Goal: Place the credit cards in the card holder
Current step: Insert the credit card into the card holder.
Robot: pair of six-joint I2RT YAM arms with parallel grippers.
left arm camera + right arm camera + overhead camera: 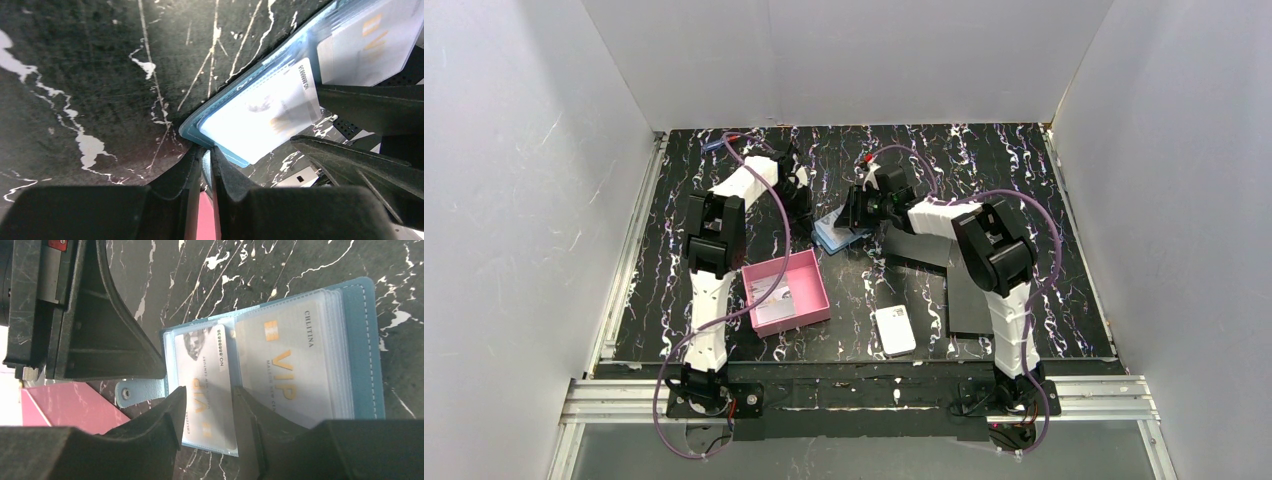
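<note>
Legibly "VIP" cards (280, 365) in card holder (367, 340)

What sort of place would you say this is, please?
Probably a lab robot cell: white walls box in a black marbled table, two arms are bolted to a metal rail, and a card holder and pink tray serve as props.

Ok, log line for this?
left tool: pinching teal-blue fold-over wallet edge | right tool: straddling pale VIP card on open wallet, grip unclear
</note>
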